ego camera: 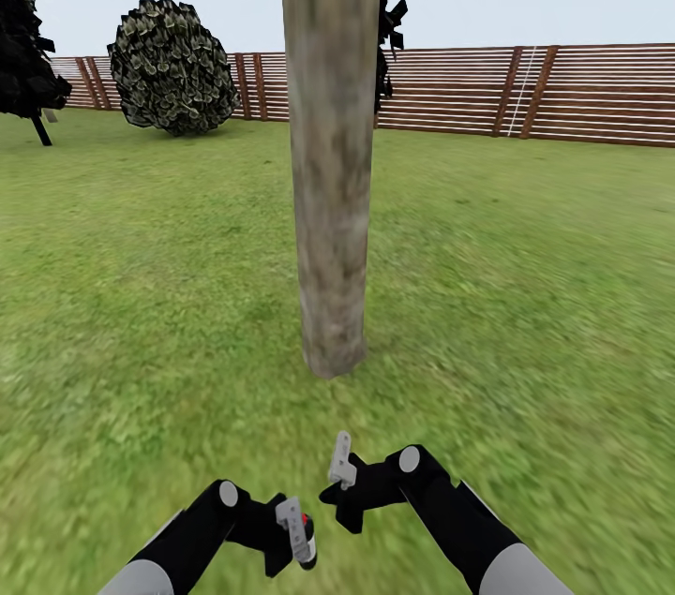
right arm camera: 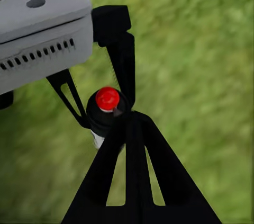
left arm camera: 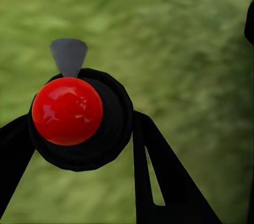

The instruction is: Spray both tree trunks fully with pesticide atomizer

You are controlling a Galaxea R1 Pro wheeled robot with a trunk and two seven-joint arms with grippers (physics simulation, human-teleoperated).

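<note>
Left tool (ego camera: pixel 298 534) clenched around red-capped, dark-collared pesticide atomizer (left arm camera: pixel 67 110), low over blurry green grass floor (ego camera: pixel 525 295). Right tool (ego camera: pixel 339 464) beside it; grip state unclear. Thick grey-brown tree trunk (ego camera: pixel 330 155) straight ahead. No legible writing.

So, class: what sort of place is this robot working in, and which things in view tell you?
Most likely a fenced garden: grass lawn underfoot, a slatted wooden fence behind, and a bare tree trunk plus a round bush.
</note>
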